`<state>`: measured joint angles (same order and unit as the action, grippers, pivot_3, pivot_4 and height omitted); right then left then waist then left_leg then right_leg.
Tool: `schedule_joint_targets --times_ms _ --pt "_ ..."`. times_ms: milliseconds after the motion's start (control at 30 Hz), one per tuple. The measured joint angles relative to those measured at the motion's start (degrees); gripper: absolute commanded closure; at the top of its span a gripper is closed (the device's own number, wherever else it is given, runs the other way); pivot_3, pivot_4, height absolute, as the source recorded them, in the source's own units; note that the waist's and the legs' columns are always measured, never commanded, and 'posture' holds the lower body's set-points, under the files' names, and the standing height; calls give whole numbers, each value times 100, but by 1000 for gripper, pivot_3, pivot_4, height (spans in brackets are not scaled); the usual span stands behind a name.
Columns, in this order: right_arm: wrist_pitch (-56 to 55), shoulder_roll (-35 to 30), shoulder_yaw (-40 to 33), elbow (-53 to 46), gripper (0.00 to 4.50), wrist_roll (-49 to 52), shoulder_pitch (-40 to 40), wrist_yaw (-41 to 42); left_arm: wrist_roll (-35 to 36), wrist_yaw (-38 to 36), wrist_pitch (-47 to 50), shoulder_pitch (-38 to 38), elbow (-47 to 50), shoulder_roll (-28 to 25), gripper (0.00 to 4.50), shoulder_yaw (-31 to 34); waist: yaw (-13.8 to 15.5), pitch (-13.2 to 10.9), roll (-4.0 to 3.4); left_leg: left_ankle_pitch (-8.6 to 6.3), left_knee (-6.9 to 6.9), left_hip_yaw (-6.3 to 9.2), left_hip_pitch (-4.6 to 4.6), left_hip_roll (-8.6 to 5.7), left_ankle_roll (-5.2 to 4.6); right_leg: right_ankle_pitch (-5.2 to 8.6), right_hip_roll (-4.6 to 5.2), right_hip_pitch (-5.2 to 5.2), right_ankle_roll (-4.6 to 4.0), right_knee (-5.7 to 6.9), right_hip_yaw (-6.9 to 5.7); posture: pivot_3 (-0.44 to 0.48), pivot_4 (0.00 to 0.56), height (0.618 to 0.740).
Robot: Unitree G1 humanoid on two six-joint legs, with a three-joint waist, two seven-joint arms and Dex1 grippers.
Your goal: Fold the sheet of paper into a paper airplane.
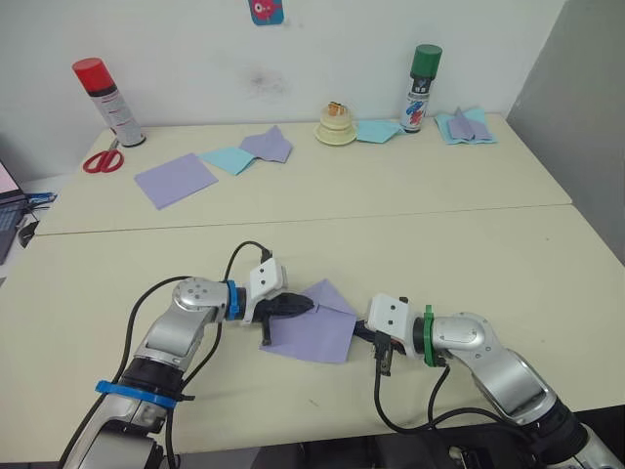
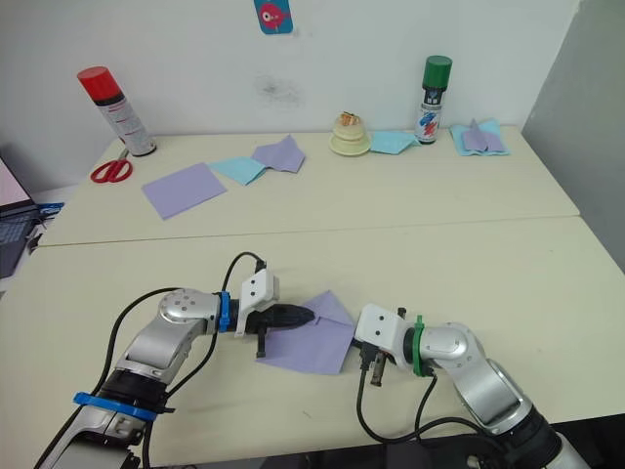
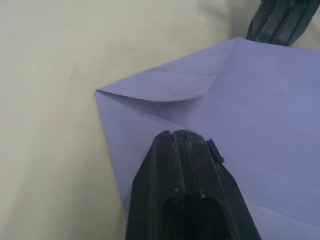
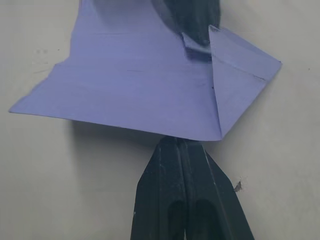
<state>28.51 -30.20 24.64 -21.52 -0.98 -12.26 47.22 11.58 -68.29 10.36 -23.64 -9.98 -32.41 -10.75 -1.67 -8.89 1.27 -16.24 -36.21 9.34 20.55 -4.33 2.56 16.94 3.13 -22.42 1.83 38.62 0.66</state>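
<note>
I see the sheet of paper low in the centre, my left gripper pressing it with fingers together, my right gripper closed at its edge. A push could skew the corner fold.

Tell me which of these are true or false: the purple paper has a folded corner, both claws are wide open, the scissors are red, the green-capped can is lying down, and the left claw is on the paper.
1. The sheet of paper has a corner folded over. True.
2. Both claws are wide open. False: the left claw and the right claw each have their fingers together.
3. The scissors have red handles. True.
4. The green-capped can is lying down. False: it stands upright.
5. The left claw rests on the sheet of paper. True: its tip sits on the paper by the fold.
</note>
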Motion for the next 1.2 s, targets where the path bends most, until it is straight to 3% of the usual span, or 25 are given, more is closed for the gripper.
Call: schedule_joint_targets --times_ms 267,633,1200 --pt "98 24 -30 0 4500 4 -86 -4 150 -3 163 -254 63 74 4468 -5 0 -1 0 1 -6 -1 24 0 2 -1 1 -23 -1 1 -3 0 150 740" --pt "222 229 -97 0 4500 12 -321 -145 -184 12 -382 -295 -747 303 4468 -261 -1 -2 0 1 -26 -2 27 -2 1 -2 1 -22 -1 16 -2 0 150 740" --pt "-18 860 -10 935 4500 -13 -1137 -280 -19 128 51 90 -315 38 4468 -5 -7 -2 -1 0 -52 -2 27 -3 0 -4 1 -21 -2 33 -2 0 150 740"
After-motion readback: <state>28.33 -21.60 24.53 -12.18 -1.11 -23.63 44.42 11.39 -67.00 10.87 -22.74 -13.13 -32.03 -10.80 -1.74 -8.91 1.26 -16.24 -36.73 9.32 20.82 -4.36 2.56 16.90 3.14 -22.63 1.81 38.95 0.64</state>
